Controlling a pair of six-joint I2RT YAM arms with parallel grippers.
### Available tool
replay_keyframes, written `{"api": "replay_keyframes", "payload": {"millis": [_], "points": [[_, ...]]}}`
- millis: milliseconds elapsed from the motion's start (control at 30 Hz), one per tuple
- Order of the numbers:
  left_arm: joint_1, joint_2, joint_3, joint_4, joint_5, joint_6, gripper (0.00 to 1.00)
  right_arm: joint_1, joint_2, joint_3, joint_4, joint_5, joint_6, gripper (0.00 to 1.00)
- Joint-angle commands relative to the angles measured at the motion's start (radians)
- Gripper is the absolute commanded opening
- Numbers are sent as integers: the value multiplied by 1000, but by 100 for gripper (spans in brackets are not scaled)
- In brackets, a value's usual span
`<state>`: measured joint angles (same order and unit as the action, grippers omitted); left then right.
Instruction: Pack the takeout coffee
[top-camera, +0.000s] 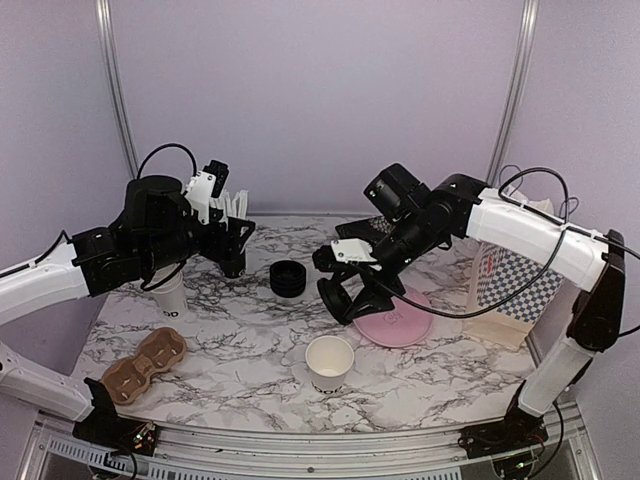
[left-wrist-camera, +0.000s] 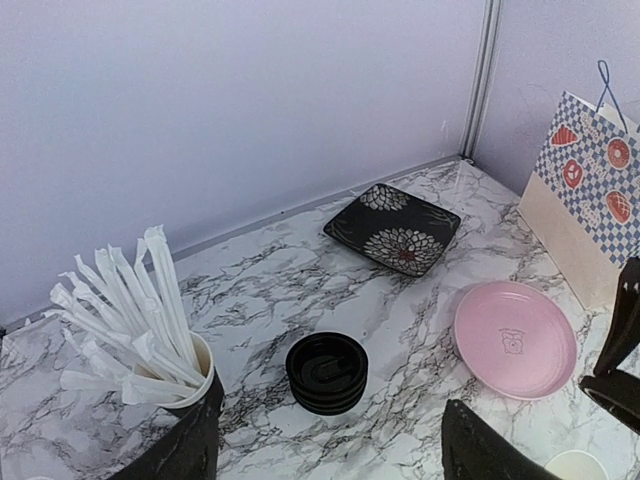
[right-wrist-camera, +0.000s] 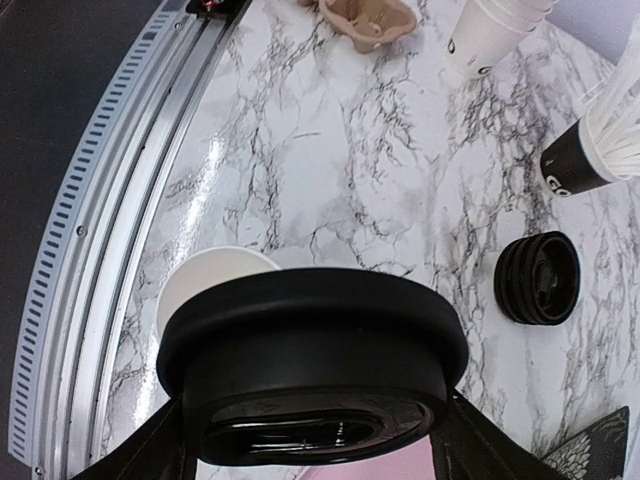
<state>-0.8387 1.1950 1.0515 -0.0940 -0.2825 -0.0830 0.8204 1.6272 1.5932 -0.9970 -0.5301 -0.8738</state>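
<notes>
My right gripper (top-camera: 345, 293) is shut on a black coffee lid (right-wrist-camera: 315, 370) and holds it in the air, up and to the right of the open white paper cup (top-camera: 330, 362). In the right wrist view the cup (right-wrist-camera: 205, 285) shows just behind the lid's left edge. A stack of black lids (top-camera: 288, 277) sits mid-table and also shows in the left wrist view (left-wrist-camera: 327, 372). My left gripper (top-camera: 232, 262) is open and empty, just left of that stack beside the straw cup (left-wrist-camera: 150, 330). A brown cup carrier (top-camera: 145, 365) lies front left. The checked paper bag (top-camera: 510, 285) stands at the right.
A pink plate (top-camera: 395, 320) lies under my right gripper's far side. A dark flowered plate (left-wrist-camera: 392, 228) is at the back. A stack of white cups (top-camera: 170, 295) stands left, below my left arm. The table's front rail (right-wrist-camera: 110, 230) is close to the cup.
</notes>
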Motion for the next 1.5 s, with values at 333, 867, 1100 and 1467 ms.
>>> {"api": "replay_keyframes", "payload": {"millis": [333,867,1100,1467], "points": [[6,-70,-18,69,-35,48,78,99,116,72,-173,203,-49,76],[5,-51,-16,68,-19,51,78,152,163,84,-207,206,-24,74],[6,-47,-16,66,-12,51,79,172,183,101,-209,201,-16,73],[6,-43,-13,63,-4,54,78,180,200,105,-215,229,-8,73]]}}
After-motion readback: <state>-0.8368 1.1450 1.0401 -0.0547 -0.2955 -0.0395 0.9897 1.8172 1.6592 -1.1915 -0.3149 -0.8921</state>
